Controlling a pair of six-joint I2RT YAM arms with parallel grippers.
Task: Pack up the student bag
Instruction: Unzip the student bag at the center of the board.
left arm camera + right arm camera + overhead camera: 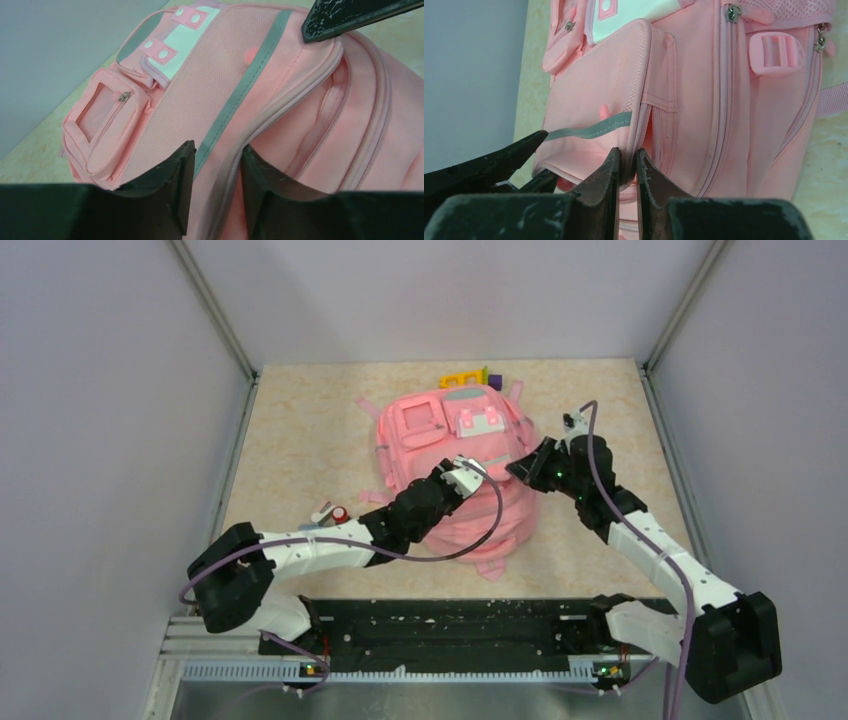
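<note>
Beige table (300,440) | student bag (440,430) lying flat, insides hidden | left gripper (217,150) closing on its zip seam | right gripper (626,155) clamps its front-pocket edge

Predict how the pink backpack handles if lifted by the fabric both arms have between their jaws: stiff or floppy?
Probably floppy: the pink backpack is soft fabric, and the pocket edge folds thin where the right gripper has its jaws on it. It would likely sag rather than lift flat. Slip seems unlikely; the left gripper is closing on a raised zip seam.
</note>
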